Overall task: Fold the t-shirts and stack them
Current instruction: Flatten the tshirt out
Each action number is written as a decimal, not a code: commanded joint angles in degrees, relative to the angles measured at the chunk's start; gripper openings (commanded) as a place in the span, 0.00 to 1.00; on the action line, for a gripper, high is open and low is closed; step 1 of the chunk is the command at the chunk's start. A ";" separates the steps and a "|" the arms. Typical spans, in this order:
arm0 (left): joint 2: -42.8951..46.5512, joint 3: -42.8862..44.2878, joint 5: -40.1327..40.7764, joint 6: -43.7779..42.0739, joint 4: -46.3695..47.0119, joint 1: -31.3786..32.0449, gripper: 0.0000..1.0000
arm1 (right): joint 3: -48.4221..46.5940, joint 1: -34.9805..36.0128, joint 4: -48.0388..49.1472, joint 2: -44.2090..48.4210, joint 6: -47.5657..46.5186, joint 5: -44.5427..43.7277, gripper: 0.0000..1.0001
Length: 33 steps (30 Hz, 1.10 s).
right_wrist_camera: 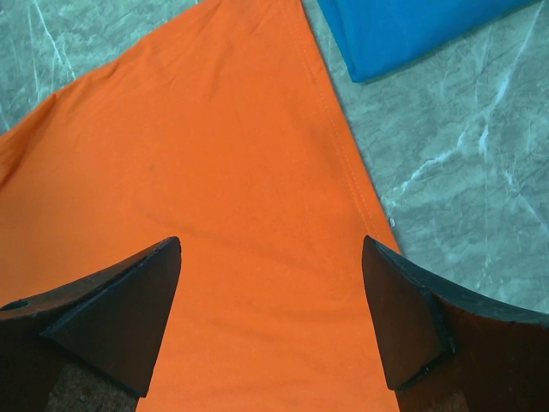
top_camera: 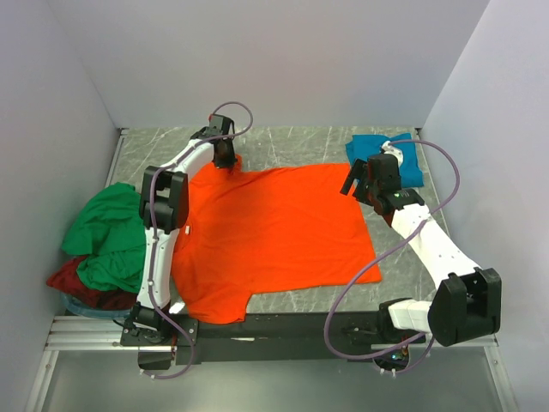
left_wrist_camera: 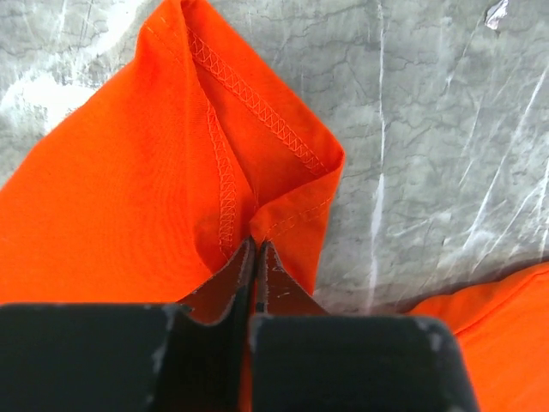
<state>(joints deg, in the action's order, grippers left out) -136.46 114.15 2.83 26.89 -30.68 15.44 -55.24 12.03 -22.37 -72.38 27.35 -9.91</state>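
Observation:
The bright orange t-shirt [top_camera: 274, 232] lies spread flat across the middle of the table. My left gripper [top_camera: 226, 157] is at its far left corner, shut on a pinched fold of the orange sleeve [left_wrist_camera: 257, 172]. My right gripper [top_camera: 360, 182] is open, hovering over the shirt's far right corner; orange cloth [right_wrist_camera: 214, 215] shows between its jaws. A folded teal blue t-shirt [top_camera: 386, 156] lies at the far right, also in the right wrist view [right_wrist_camera: 403, 30]. The green t-shirt [top_camera: 107, 236] is piled at the left on the dark red one [top_camera: 81, 287].
White walls enclose the grey marbled table [top_camera: 292, 146] on three sides. A metal rail [top_camera: 86, 330] runs along the near edge by the arm bases. A blue cloth edge [top_camera: 77, 305] peeks from under the pile at the left.

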 commanded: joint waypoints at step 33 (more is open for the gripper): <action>-0.39 7.85 10.52 -9.14 6.76 7.94 0.99 | -3.56 0.27 -0.74 -1.98 -0.55 -1.08 0.91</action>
<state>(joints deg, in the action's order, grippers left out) -138.72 119.74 9.89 18.02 -26.04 23.79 -56.27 12.03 -23.40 -74.50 27.33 -10.07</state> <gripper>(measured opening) 0.968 0.915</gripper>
